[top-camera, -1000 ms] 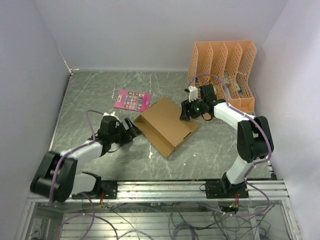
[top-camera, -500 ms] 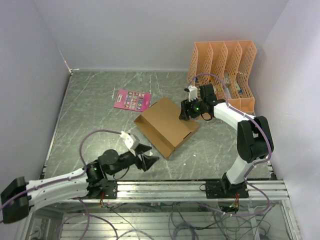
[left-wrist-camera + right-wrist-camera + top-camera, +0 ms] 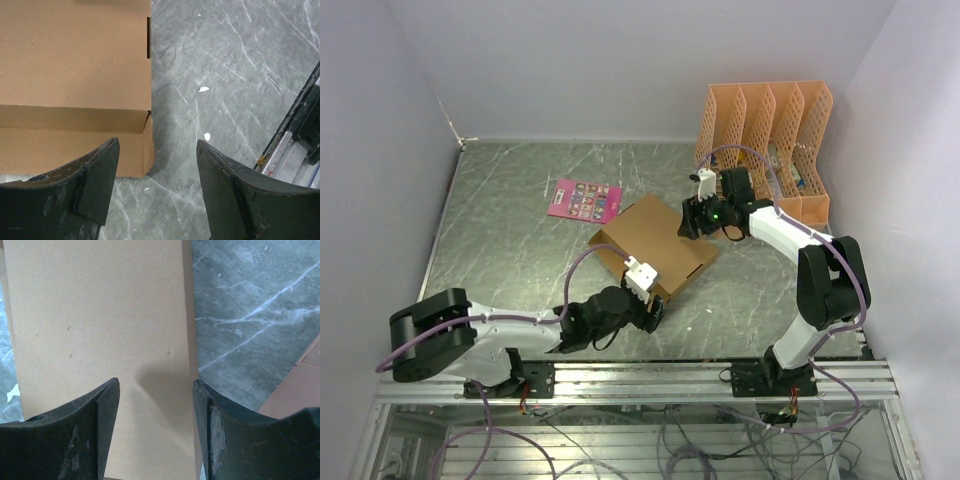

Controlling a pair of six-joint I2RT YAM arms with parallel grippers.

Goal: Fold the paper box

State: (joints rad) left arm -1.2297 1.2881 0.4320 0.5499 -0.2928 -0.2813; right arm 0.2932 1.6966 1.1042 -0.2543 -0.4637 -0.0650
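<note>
Where it bends, the paper box (image 3: 645, 240) looks crisp.

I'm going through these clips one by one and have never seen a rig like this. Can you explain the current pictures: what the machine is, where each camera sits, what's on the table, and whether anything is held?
These are two robot arms bolted at the near edge of a table, each ending in a two-finger gripper. The wide picture comes from a fixed camera above and behind them. The other two come from cameras on the wrists, looking out between the dark fingers.

On the table lie a brown paper box, an orange file organizer at the back right, and a pink card.

The left gripper sits at the box's near corner, and the right gripper is over its far right part. Both have their jaws apart and neither holds anything.
</note>
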